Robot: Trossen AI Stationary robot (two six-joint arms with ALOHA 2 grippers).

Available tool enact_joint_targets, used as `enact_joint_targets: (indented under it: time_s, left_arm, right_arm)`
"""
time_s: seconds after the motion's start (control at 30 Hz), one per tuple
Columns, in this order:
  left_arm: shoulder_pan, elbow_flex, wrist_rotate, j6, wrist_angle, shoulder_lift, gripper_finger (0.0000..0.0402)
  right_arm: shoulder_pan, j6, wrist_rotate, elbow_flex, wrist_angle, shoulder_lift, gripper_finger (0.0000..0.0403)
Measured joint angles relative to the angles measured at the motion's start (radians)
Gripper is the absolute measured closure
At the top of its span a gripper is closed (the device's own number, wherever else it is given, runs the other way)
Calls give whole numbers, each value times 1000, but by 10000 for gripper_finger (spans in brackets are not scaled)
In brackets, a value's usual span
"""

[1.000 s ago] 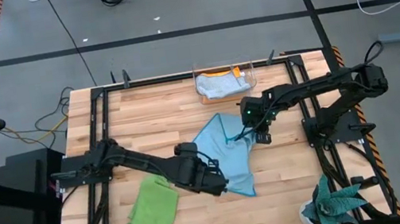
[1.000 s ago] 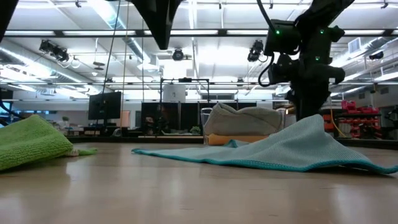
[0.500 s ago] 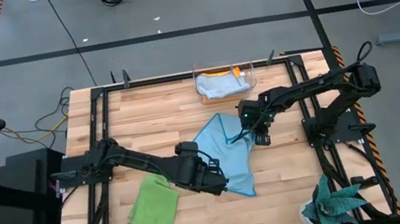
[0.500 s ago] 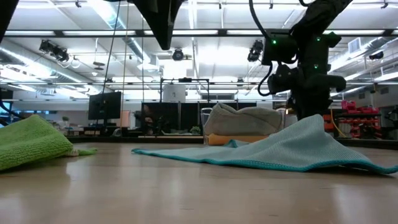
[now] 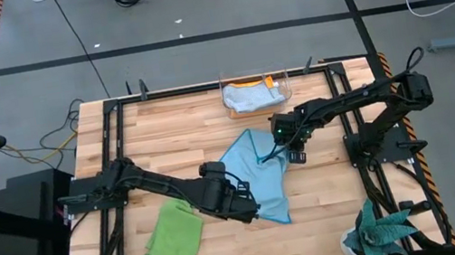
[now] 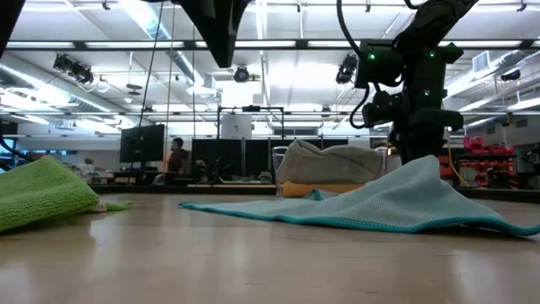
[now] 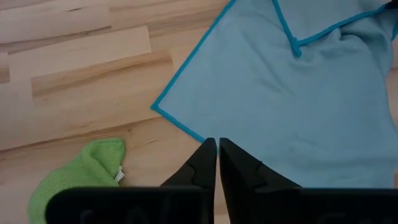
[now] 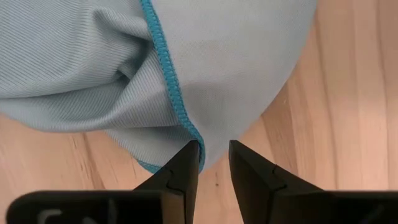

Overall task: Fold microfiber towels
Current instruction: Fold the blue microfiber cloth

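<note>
Here the light blue towel (image 5: 262, 175) lies spread and partly rumpled on the wooden worktop (image 5: 174, 136), a little right of centre, with its teal-stitched edge showing and one part folded over near its far right corner. The left hand (image 5: 248, 212) sits at the towel's near left edge, well above the worktop; in the left wrist view its 2 dark fingers (image 7: 200, 167) stand almost together with only a thin slit between them, and nothing is caught in it, the towel's corner (image 7: 155, 107) lying just ahead of the tips. The right hand (image 5: 288, 147) hangs over the towel's far right part. In the right wrist view its fingers (image 8: 184, 163) stand a modest way apart, with the towel's stitched hem (image 8: 171, 81) running down to the tip of 1 finger; whether that finger actually nips the cloth I cannot tell, though it looks more like touching than gripping. In the low view the cloth (image 6: 388, 201) rises to a peak under this hand (image 6: 419, 152).

The lime green towel (image 5: 172, 242) lies bunched at the near left of the worktop, well apart from the blue one. At the far edge a clear plastic box (image 5: 256, 94) holds a grey towel (image 5: 252, 97) on top of an orange-yellow one (image 5: 245, 84). A teal spiky-leaved plant (image 5: 382, 233) stands at the near right corner.
</note>
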Motion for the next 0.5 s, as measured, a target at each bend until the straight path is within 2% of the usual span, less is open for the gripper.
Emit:
enact_joint_targets:
  time_s: [0.27,0.5]
  left_arm:
    - [0,0,-14,0,0,0,392]
    - [0,0,-34,-2,1,0,377]
  right_arm:
    - [58,28,-29,0,-28,30,306]
    - [71,52,-4,0,44,112,306]
